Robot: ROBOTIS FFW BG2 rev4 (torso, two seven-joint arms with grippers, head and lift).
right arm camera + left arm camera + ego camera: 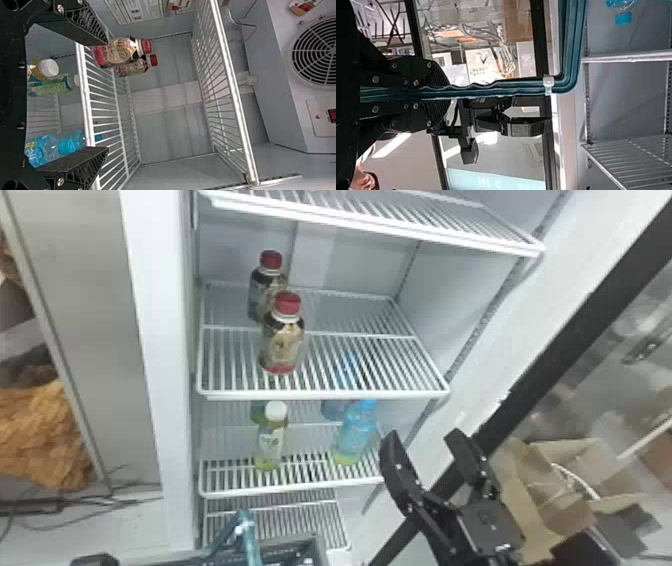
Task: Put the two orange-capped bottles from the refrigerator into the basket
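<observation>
Fingers spread at the head view's four o'clock, the right gripper [424,434] should squarely straddle the front red-capped bottle [283,342] at ten, then the rear bottle [260,290] at eleven; left gripper's [447,92] fingers pinch the basket handle [522,87], best held steady.

My head view looks down into the white, wire-shelved refrigerator [144,340]; my right wrist's peers in closer, my left's partly.

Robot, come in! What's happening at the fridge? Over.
Left gripper shut on basket handle. Right gripper open, empty. Two red-capped bottles on shelf, front one partly blocking the other.
</observation>
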